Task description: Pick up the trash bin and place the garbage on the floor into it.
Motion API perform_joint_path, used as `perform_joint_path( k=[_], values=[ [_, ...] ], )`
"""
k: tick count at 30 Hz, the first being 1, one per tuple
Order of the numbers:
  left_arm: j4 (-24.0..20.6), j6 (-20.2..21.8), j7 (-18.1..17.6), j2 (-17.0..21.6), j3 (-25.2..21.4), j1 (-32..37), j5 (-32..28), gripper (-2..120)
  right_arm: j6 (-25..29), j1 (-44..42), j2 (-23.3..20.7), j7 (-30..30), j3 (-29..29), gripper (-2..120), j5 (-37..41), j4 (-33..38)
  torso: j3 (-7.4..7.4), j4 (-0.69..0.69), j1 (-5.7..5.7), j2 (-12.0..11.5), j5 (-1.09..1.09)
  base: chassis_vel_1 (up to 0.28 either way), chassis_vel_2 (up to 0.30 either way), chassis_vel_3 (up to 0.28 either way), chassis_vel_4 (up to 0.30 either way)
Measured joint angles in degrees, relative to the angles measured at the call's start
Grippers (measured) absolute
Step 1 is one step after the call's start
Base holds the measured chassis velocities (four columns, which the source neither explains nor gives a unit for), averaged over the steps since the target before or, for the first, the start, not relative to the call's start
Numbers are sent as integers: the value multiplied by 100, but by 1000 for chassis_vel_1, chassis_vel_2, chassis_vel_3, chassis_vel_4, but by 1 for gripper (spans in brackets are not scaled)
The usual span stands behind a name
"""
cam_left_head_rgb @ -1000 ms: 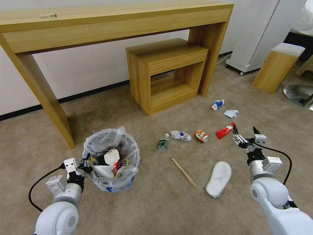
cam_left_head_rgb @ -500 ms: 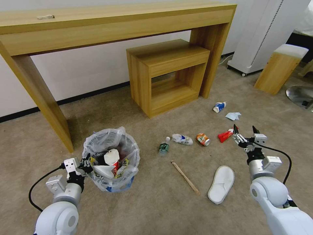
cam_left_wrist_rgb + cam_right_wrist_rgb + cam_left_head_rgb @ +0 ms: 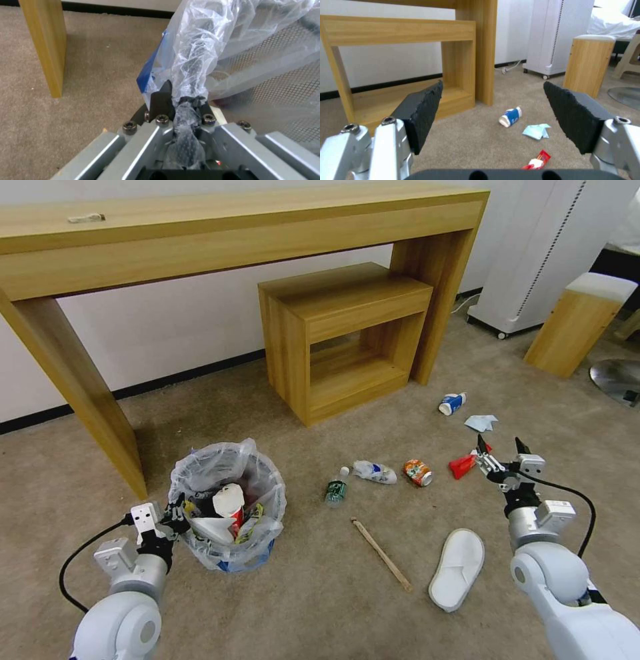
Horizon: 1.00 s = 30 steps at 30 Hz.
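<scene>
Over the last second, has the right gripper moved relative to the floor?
Yes. The right gripper, open, has moved forward: the red wrapper now lies nearer its fingertips, still ahead of them.

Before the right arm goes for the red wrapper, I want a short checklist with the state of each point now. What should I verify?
1. Left gripper grips the trash bin: ok, its fingers pinch the bag-covered rim.
2. Right gripper ready: ok, fingers wide apart, nothing between them.
3. Red wrapper lined up: ok, it lies on the floor just ahead of the open fingers, between them in the right wrist view.
4. Wrapper free of other litter: ok, the crushed can and the tissue lie apart from it.
5. Room in the bin: cannot tell; a carton and other waste already reach near the rim.
6. Bin off the floor: cannot tell.
</scene>
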Motion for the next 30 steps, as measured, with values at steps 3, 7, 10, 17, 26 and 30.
perform_joint_path(
  k=[3,7,10,17,26,30],
  values=[
    [11,-2,0,1,0,-2,0,1,0,10,8,-1,-9,77,-2,-12,0,0,0,0,0,-19,10,13,-11],
    [30,-6,-2,6,0,-13,-6,1,8,26,24,1,-26,77,-23,-58,0,0,0,0,0,-44,17,35,-24],
    [33,-6,-30,13,0,-24,-33,1,50,34,35,8,-36,77,-49,-96,0,0,0,0,0,0,0,0,0],
    [93,-3,-51,19,9,-71,-45,1,68,84,29,36,-79,89,-88,-136,0,0,0,0,1,0,0,0,0],
    [256,-31,-46,49,9,-147,-36,1,-635,20,-129,135,-82,100,228,35,0,0,0,0,0,0,0,0,0],
    [338,-60,-30,50,20,-178,-28,1,-1269,-119,-225,195,-25,100,562,175,0,0,0,0,1,0,0,0,0]
  ],
)
